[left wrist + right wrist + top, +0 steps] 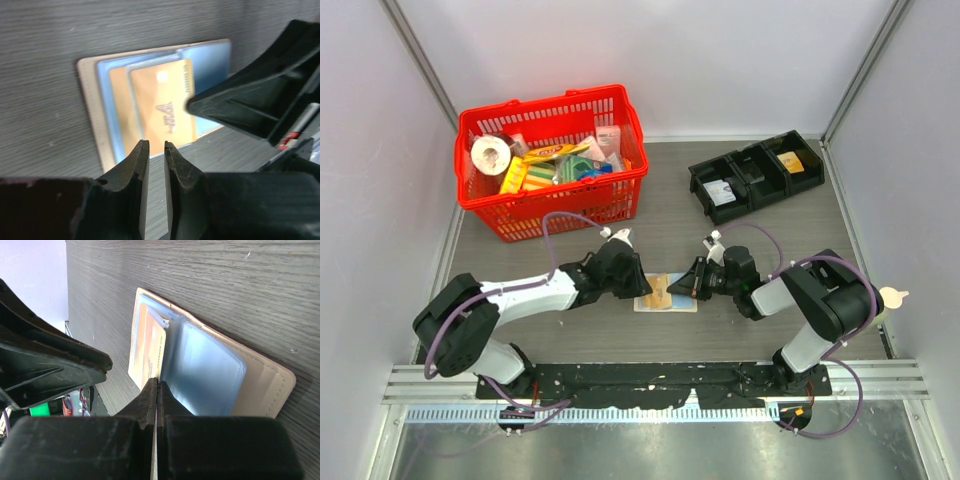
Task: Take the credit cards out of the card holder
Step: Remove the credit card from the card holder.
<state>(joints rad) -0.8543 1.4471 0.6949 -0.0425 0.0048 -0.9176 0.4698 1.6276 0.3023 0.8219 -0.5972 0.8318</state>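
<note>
The tan card holder (678, 303) lies open on the table between my two grippers, its pale blue sleeves up. It shows in the left wrist view (90, 110) and in the right wrist view (260, 380). A yellow-orange credit card (160, 100) lies on its left half, also in the right wrist view (147, 350). A second orange card sits under a sleeve behind it. My right gripper (158, 381) is shut at that card's edge, where it meets the blue sleeve, and appears to pinch it. My left gripper (156, 144) is slightly open and empty, just off the holder's near edge.
A red basket (540, 105) full of items stands at the back left. A black three-part tray (752, 180) with a few small items stands at the back right. The two grippers (638, 285) (692, 285) are close together over the holder.
</note>
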